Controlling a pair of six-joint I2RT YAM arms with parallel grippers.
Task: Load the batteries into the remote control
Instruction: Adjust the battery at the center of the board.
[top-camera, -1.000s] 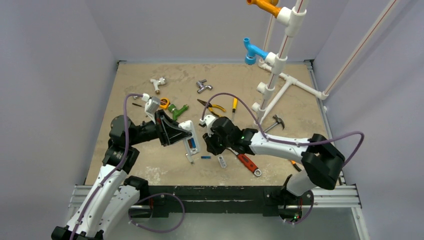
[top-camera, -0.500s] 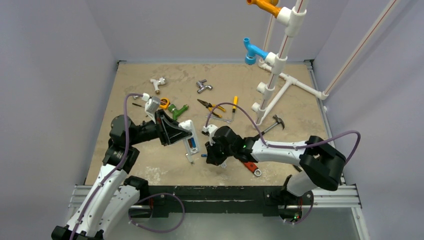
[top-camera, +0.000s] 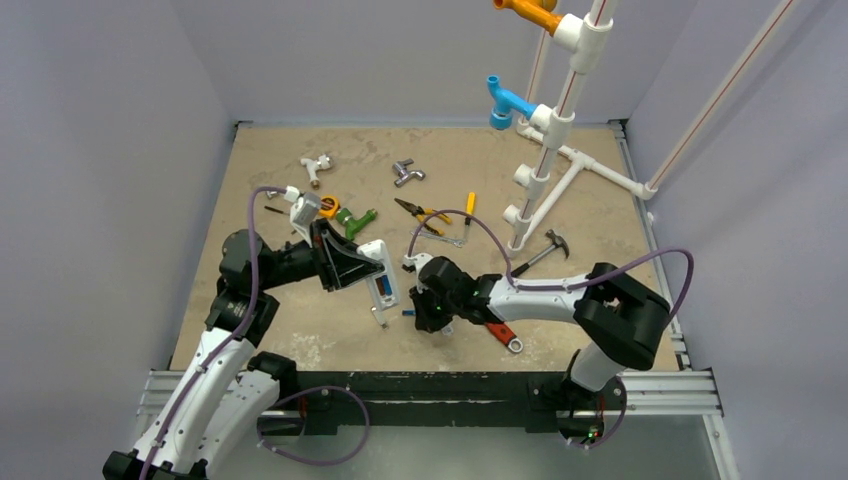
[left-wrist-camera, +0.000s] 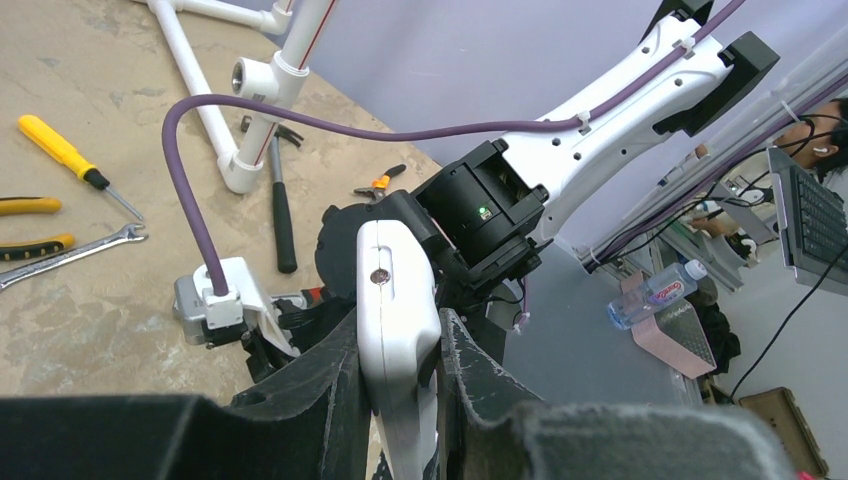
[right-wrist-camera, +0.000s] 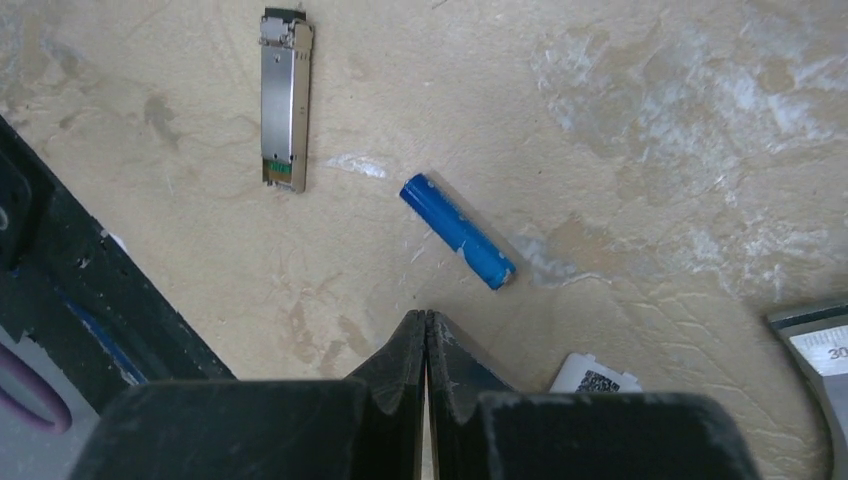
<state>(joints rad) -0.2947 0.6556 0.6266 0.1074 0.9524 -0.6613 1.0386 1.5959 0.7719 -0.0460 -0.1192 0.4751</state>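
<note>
My left gripper (top-camera: 366, 270) (left-wrist-camera: 399, 322) is shut on the white remote control (top-camera: 381, 277) (left-wrist-camera: 396, 300) and holds it with its open back facing up above the table. Something blue shows in its back recess in the top view. One blue battery (top-camera: 410, 313) (right-wrist-camera: 458, 231) lies loose on the table. My right gripper (top-camera: 430, 312) (right-wrist-camera: 426, 316) hangs just beside it, shut, with nothing between its fingers; the cell lies a little ahead of the tips, apart from them.
A silvery metal piece (right-wrist-camera: 284, 100) lies near the battery, and a small white piece with a printed code (right-wrist-camera: 597, 375) sits by the right fingers. A red-handled wrench (top-camera: 497, 327), hammer (top-camera: 545, 250), pliers (top-camera: 425, 213), yellow screwdriver (top-camera: 468, 208) and white pipe frame (top-camera: 550, 160) stand further off.
My right arm has swung toward the near edge and come down beside the loose battery. The left arm and the remote have not moved.
</note>
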